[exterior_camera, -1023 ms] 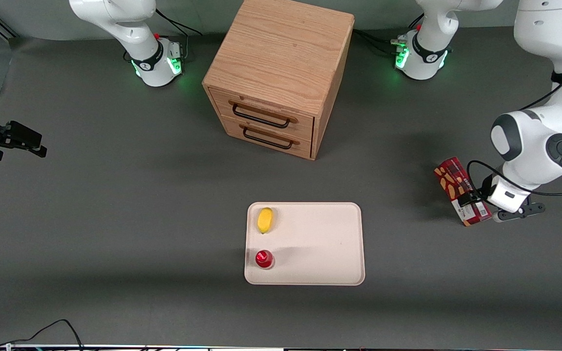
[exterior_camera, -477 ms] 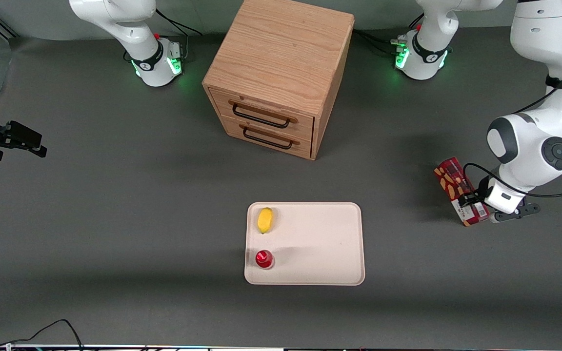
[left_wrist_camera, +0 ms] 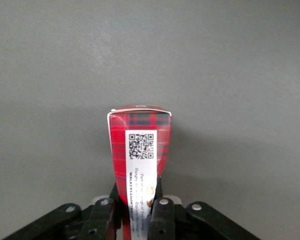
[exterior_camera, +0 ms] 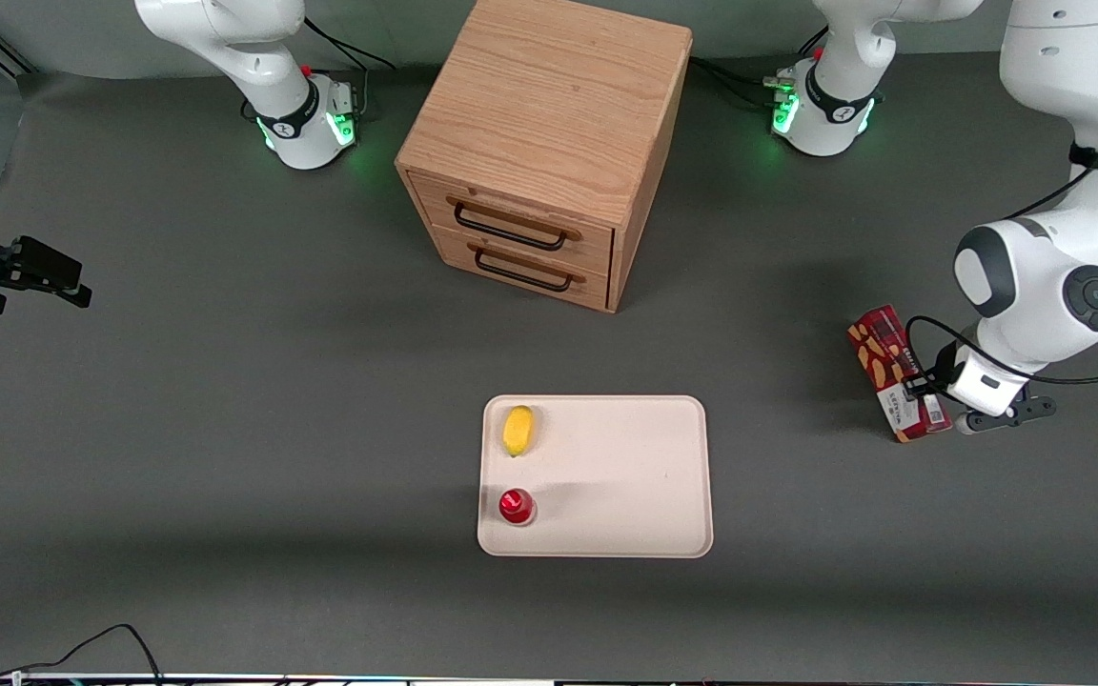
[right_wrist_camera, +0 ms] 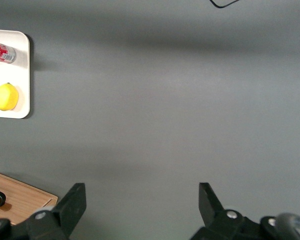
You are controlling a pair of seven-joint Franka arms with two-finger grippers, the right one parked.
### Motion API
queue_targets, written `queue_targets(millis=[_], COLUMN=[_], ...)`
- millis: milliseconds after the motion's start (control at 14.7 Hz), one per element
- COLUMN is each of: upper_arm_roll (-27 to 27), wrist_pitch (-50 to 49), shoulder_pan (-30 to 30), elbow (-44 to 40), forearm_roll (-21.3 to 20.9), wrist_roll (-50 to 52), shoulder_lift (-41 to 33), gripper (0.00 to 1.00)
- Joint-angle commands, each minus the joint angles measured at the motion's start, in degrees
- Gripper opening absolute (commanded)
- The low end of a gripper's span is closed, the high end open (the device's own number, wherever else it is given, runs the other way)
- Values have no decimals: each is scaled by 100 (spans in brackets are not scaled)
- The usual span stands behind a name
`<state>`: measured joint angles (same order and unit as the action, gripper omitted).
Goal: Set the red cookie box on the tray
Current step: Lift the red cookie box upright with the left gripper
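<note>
Red cookie box [exterior_camera: 895,373]: clamped across its narrow width in the pincer [left_wrist_camera: 138,205], at the working arm's end of the table. Tray [exterior_camera: 625,476]: well apart, near the middle of the table.

There is one red cookie box [exterior_camera: 896,373], held between the closed fingers of the one working gripper [exterior_camera: 921,386], toward the working arm's end of the table, well apart from the tray. There is one tray [exterior_camera: 625,476]. On the tray lie two things: one yellow lemon [exterior_camera: 518,430] and one small red can [exterior_camera: 516,506], which is nearer to the front camera than the lemon. One wooden cabinet [exterior_camera: 549,114] stands farther from the camera than the tray; it has two drawers [exterior_camera: 520,238], each with one dark handle.
</note>
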<state>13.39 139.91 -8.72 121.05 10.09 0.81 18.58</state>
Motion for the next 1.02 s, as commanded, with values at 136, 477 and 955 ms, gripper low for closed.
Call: queue_targets(millis=[136,477,955], upper_arm_roll=[85,85,-308], wrist_pitch=[-2348,-5445,-6073], shoulder_pan=[-121,-112,-507], elbow=[-1088,-3787,-4661], forearm_roll=[-16,-437,-341], wrist_roll=[-55,33,1366], shoulder_lift=[-943,-864,-496], gripper=[0,0,0])
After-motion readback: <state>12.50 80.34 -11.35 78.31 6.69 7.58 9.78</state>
